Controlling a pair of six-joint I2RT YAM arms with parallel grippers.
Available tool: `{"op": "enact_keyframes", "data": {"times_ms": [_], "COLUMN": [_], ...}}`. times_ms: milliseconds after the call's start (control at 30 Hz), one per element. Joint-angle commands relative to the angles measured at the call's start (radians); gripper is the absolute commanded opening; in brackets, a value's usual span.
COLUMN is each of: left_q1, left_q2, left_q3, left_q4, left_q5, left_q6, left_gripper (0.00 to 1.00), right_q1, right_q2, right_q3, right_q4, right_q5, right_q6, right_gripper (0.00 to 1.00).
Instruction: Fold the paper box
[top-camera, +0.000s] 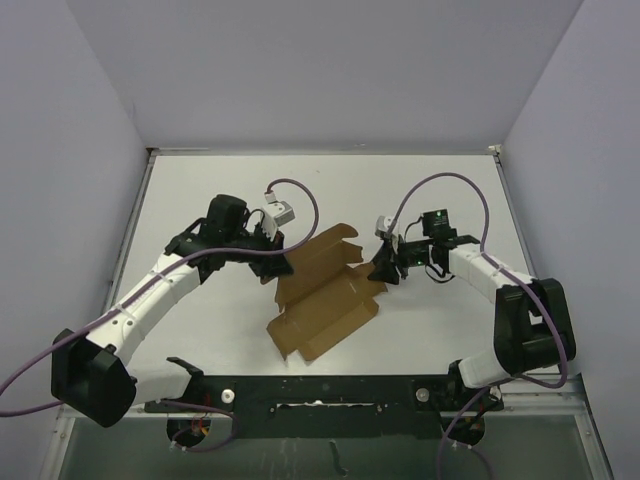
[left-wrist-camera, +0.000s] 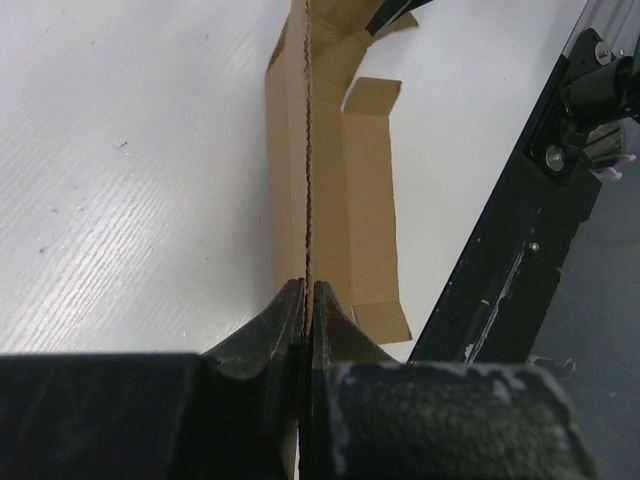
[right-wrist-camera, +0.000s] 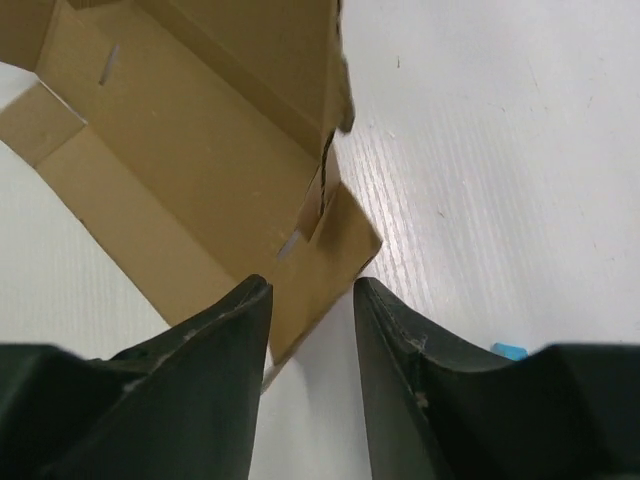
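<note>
The paper box (top-camera: 322, 295) is a brown die-cut cardboard piece, partly unfolded on the white table at the middle. My left gripper (top-camera: 277, 268) is shut on its left edge. In the left wrist view the thin cardboard edge (left-wrist-camera: 305, 200) runs straight out from between the pinched jaws, with the gripper (left-wrist-camera: 305, 292) at its near end. My right gripper (top-camera: 386, 272) is open at the box's right flap. In the right wrist view the flap corner (right-wrist-camera: 335, 250) lies between and just beyond the spread fingers of the gripper (right-wrist-camera: 312, 287), not clamped.
The black base rail (top-camera: 320, 390) runs along the near table edge, also seen in the left wrist view (left-wrist-camera: 520, 250). A tiny blue object (right-wrist-camera: 508, 351) lies on the table by the right finger. Grey walls enclose the table.
</note>
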Motion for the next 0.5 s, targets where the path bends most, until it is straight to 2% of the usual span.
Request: {"op": "enact_keyframes", "data": {"times_ms": [0, 133, 233, 367, 467], "left_q1": [-0.007, -0.007, -0.007, -0.006, -0.006], "left_q2": [-0.045, -0.053, -0.063, -0.082, -0.092], "left_q3": [0.006, 0.008, 0.013, 0.034, 0.081], "left_q4": [0.055, 0.058, 0.057, 0.046, 0.015], "left_q5": [0.007, -0.016, -0.025, -0.032, -0.046], "left_q6": [0.006, 0.018, 0.036, 0.084, 0.153], "left_gripper": [0.00, 0.00, 0.00, 0.00, 0.00], "right_q1": [-0.024, -0.077, -0.141, -0.227, -0.249], "right_q2": [0.017, 0.014, -0.007, -0.025, 0.003], "right_q3": [0.107, 0.174, 0.201, 0.191, 0.191], "right_q4": [-0.127, -0.249, -0.238, -0.111, -0.092], "right_q5": [-0.143, -0.229, -0.260, -0.189, -0.114], "right_q6": [-0.060, -0.089, -0.012, 0.207, 0.258], "right_gripper": [0.45, 0.58, 0.63, 0.61, 0.47]}}
